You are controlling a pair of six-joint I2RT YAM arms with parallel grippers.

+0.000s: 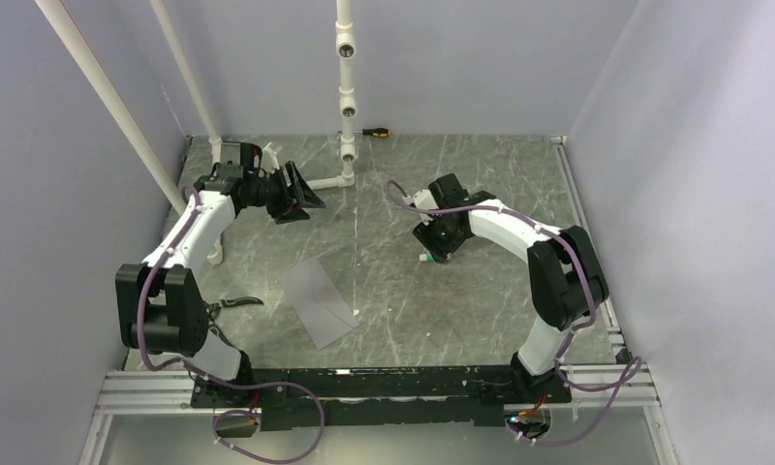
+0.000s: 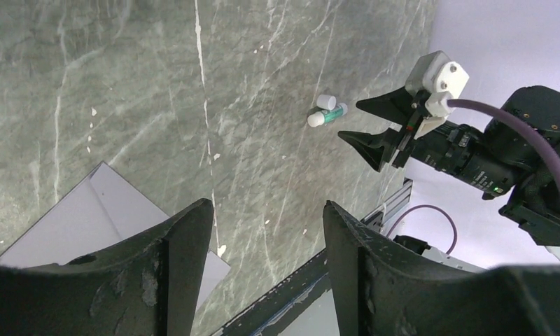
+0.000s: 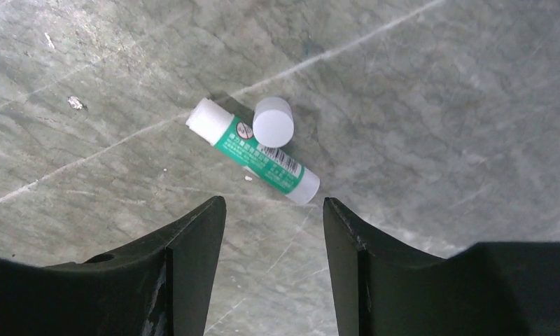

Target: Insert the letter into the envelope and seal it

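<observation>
The light grey envelope (image 1: 318,300) lies flat on the marble table, left of centre; its corner shows in the left wrist view (image 2: 88,217). The tan-orange letter is not in view. A green and white glue stick (image 3: 253,150) lies with its white cap (image 3: 273,121) off beside it. My right gripper (image 3: 274,203) is open and empty, hovering just above and short of the stick (image 1: 425,258). My left gripper (image 1: 311,199) is open and empty, raised at the back left, well away from the envelope.
A screwdriver (image 1: 376,132) lies at the back wall. White pipes (image 1: 345,97) stand at the back and left. A metal rail (image 1: 364,383) runs along the near edge. Purple walls close in both sides.
</observation>
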